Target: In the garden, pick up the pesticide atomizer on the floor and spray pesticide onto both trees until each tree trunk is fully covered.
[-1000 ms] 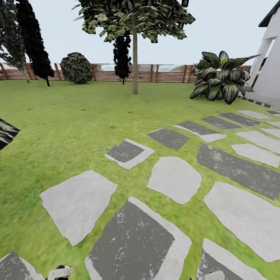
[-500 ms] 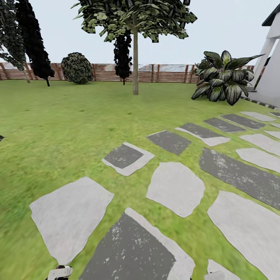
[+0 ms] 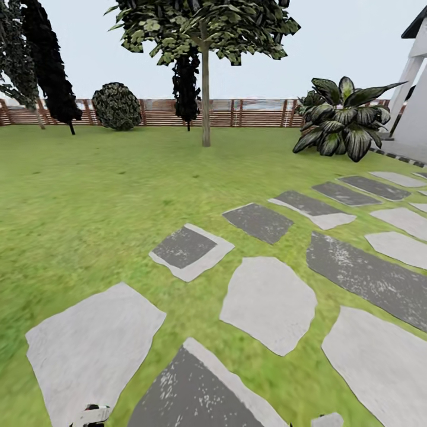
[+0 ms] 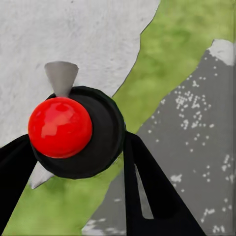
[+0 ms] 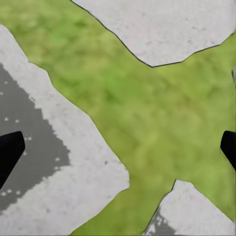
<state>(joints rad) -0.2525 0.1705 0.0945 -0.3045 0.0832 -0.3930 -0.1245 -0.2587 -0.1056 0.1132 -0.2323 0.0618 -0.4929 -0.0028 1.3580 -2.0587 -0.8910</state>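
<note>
The pesticide atomizer (image 4: 69,130) has a red ball top, a black collar and a grey nozzle. My left gripper (image 4: 76,147) is shut on it, with a black finger (image 4: 147,196) on each side, above paving and grass. That gripper's white top (image 3: 92,415) peeks in at the bottom edge of the head view. My right gripper (image 5: 118,150) is open and holds nothing, its fingertips wide apart over grass between stones. One tree (image 3: 201,29) stands far ahead on the lawn, its straight grey-brown trunk (image 3: 206,101) bare up to a leafy crown.
Grey stepping stones (image 3: 267,302) cross the grass from near me toward the right. A broad-leaved plant (image 3: 341,118) and a white building corner (image 3: 415,89) stand at the right. A wooden fence (image 3: 255,112), a round bush (image 3: 117,105) and dark narrow trees (image 3: 50,59) line the back.
The whole head view has shifted as the camera moved forward: the paving stones slid toward the bottom, and a dark shape at the left edge left the picture.
</note>
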